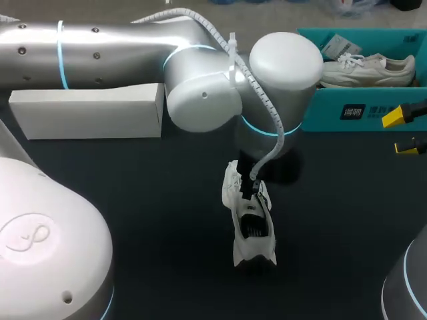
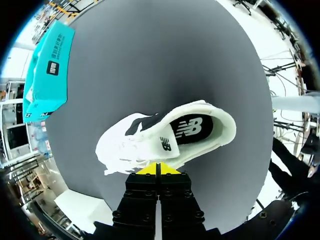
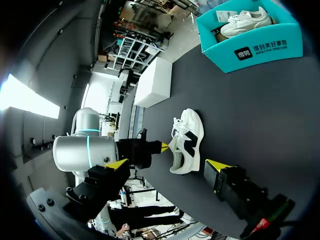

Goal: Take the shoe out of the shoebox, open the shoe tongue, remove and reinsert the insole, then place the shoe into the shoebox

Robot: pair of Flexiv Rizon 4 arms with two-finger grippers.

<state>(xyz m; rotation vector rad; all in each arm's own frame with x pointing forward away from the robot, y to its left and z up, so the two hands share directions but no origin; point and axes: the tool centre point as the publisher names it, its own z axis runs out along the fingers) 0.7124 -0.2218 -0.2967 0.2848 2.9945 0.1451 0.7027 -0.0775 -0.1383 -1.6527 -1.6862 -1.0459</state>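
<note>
A white shoe (image 1: 251, 230) with a dark insole hangs above the black table, opening upward. My left arm reaches in from the left to the table's middle. Its gripper (image 2: 159, 168) points down and is shut, the yellow tips pinched together on the edge of the shoe (image 2: 165, 137) upper beside the tongue. The teal shoebox (image 1: 360, 110) stands at the back right with a second white shoe (image 1: 370, 70) inside. My right gripper (image 1: 402, 131) hangs open in front of the box, nothing between its fingers. From there the shoe (image 3: 186, 142) is well ahead of the right gripper (image 3: 167, 164).
A long white box (image 1: 87, 112) lies at the back left, under my left arm. Bare black table (image 1: 160, 220) stretches on both sides of the shoe and in front of the shoebox.
</note>
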